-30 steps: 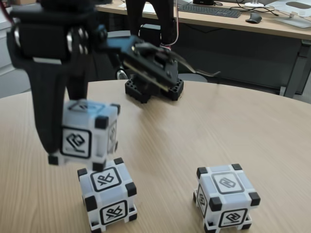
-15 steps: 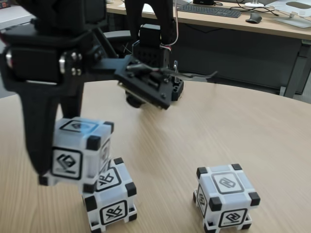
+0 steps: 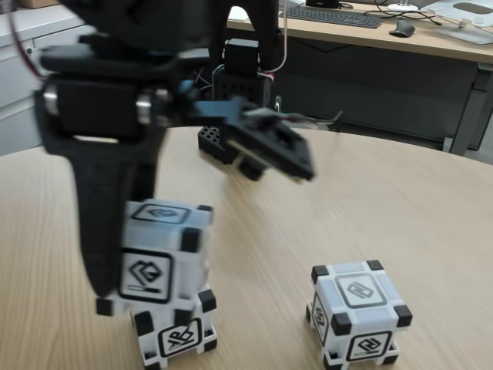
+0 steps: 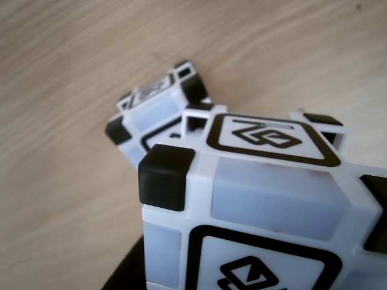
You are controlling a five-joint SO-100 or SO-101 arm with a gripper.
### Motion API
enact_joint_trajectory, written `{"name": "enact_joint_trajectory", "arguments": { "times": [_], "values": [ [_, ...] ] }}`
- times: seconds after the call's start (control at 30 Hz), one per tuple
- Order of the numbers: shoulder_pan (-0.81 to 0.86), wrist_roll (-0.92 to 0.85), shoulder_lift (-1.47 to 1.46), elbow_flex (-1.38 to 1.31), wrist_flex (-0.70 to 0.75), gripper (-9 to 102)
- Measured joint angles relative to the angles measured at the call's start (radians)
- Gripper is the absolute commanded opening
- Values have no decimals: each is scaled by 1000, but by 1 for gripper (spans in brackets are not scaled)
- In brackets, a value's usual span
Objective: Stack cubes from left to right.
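- Black plastic makes up the arm [image 3: 115,108], which fills the upper left of the fixed view; its blurred upper body lies roughly level, and a broad dark finger [image 3: 104,223] hangs straight down from it towards the near left edge of the wooden table [image 3: 370,208].
- White-grey with black corner blocks, the held cube [image 3: 158,258] sits just to the right of that finger, clamped in the gripper [image 3: 146,254]; the finger presses its left face, and the opposing finger cannot be made out behind the cube.
- The held cube stands upright, its line symbols showing on its top and front faces, and it covers the top of the lower cube [image 3: 176,333] beneath it; whether the two touch cannot be told from this view.
- In the other view, the held cube [image 4: 260,205] fills the lower right and the lower cube [image 4: 160,112] peeks out behind and to its left, turned at a different angle, so the two are not squared up.
- Behind the arm, near the far edge of the table, the arm's black base [image 3: 219,142] stands with wires above it.
- Towards the near right of the table, the third cube [image 3: 356,312] rests alone, well apart from the other two.
- Beyond the table, a desk [image 3: 431,35] carries a keyboard [image 3: 335,15] and a mouse [image 3: 402,28].
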Motion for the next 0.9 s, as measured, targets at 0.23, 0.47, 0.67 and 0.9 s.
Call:
{"name": "enact_joint_trajectory", "arguments": {
  "times": [0.23,0.47,0.67,0.9],
  "values": [
    [-9,20,0,0,0,3],
    [-8,49,0,0,21,3],
    [-8,78,0,0,81,3],
    [-15,86,0,0,86,3]
  ]
}}
